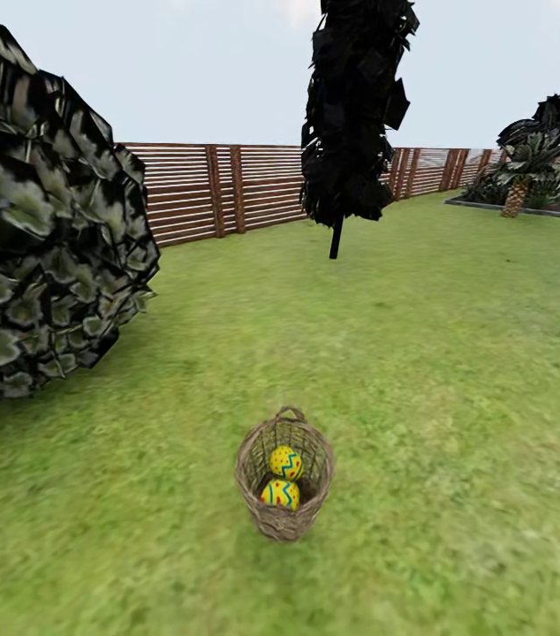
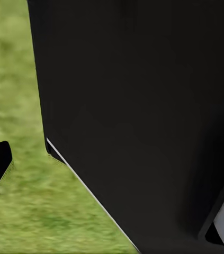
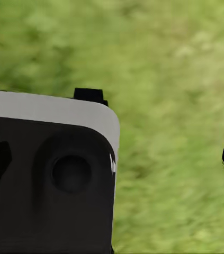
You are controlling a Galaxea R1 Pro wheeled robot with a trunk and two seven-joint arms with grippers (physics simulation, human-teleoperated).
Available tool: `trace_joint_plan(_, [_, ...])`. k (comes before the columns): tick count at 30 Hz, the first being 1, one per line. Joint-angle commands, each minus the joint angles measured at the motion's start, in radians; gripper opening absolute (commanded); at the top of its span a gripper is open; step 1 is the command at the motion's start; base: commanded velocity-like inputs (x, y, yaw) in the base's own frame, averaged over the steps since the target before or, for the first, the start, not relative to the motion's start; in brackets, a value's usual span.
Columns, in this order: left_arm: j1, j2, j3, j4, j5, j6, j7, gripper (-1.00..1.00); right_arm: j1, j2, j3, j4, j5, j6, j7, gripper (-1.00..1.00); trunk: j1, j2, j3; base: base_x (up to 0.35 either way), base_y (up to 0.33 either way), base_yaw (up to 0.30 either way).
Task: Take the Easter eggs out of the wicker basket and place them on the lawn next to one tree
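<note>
Wide mottled green grass lawn (image 1: 457,371): bears everything listed.
Large dark leafy bush (image 1: 37,230), near left: base could clip it while approaching.
Narrow dark columnar tree (image 1: 355,115), far centre: suitable tree for placing.
Brown slatted wooden fence (image 1: 218,190): far boundary.
Small round brown wicker basket (image 1: 283,474), near centre: light, may tip when reached into.
Yellow Easter eggs (image 1: 285,462): two visible inside; third hidden, easily missed.
Arms: wrist cameras face grass and robot bodywork; pincer spread cannot be told.

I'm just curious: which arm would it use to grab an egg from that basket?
No clear favourite: the wicker basket sits nearly centred ahead, marginally right, so perhaps the right arm. Two Easter eggs show inside.
</note>
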State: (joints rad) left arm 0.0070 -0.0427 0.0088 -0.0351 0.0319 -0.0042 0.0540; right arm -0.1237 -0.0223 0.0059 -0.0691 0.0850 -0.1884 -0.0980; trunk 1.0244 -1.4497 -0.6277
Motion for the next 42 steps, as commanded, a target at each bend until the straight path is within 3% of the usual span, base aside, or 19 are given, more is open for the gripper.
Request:
trace_joint_plan(1, [0.001, 0.000, 0.000, -0.002, 0.003, 0.000, 0.003, 1.00, -0.001, 0.001, 0.000, 0.001, 0.008, -0.002, -0.005, 1.00, 0.001, 0.000, -0.001, 0.341, 0.000, 0.000])
trace_joint_plan(16, [0.001, -0.003, -0.002, -0.008, 0.003, -0.001, 0.002, 1.00, -0.001, 0.000, 0.001, -0.001, 0.012, 0.001, -0.005, 1.00, 0.001, 0.000, 0.000, 0.289, 0.000, -0.105])
trace_joint_plan(21, [-0.003, -0.001, -0.004, -0.092, 0.001, 0.008, 0.006, 1.00, -0.001, -0.003, 0.001, -0.014, 0.020, 0.000, -0.005, 1.00, 0.001, 0.000, 0.001, 0.020, 0.000, -0.002])
trace_joint_plan(22, [-0.022, 0.020, -0.003, -0.191, 0.001, 0.028, 0.007, 1.00, -0.001, -0.005, 0.000, -0.064, 0.020, 0.008, -0.008, 1.00, 0.001, 0.000, 0.001, 0.002, 0.000, 0.000])
trace_joint_plan(24, [-0.062, 0.032, -0.003, -0.246, 0.002, 0.077, 0.007, 1.00, -0.002, -0.006, 0.000, -0.123, 0.021, 0.028, -0.011, 1.00, 0.001, 0.000, 0.001, 0.001, 0.000, 0.000])
trace_joint_plan(27, [-0.192, 0.031, -0.003, -0.307, 0.003, 0.223, 0.007, 1.00, -0.020, -0.025, -0.002, -0.304, 0.020, 0.186, -0.014, 1.00, 0.001, 0.000, 0.001, 0.000, 0.000, 0.000])
trace_joint_plan(28, [-0.253, 0.026, -0.002, -0.355, 0.004, 0.290, 0.007, 1.00, -0.031, -0.035, -0.005, -0.405, 0.019, 0.290, -0.013, 1.00, 0.001, 0.000, 0.001, 0.000, 0.000, 0.000])
trace_joint_plan(31, [-0.344, 0.015, -0.001, -0.435, 0.017, 0.401, 0.006, 1.00, -0.045, -0.042, -0.008, -0.555, 0.016, 0.412, -0.012, 1.00, 0.001, 0.000, 0.001, 0.000, 0.000, 0.000])
trace_joint_plan(36, [-0.507, 0.005, -0.002, -0.489, 0.106, 0.538, 0.006, 1.00, -0.105, -0.046, -0.011, -0.717, 0.013, 0.538, -0.014, 1.00, 0.001, 0.000, 0.001, 0.000, 0.000, 0.000])
trace_joint_plan(37, [-0.568, 0.003, -0.002, -0.495, 0.152, 0.570, 0.006, 1.00, -0.149, -0.050, -0.014, -0.742, 0.012, 0.579, -0.014, 1.00, 0.001, 0.000, 0.001, 0.000, 0.000, 0.000])
trace_joint_plan(42, [-0.673, 0.002, -0.003, -0.502, 0.193, 0.593, 0.005, 1.00, -0.226, -0.073, -0.015, -0.757, 0.013, 0.612, -0.014, 1.00, 0.001, 0.000, 0.001, 0.000, 0.000, 0.000])
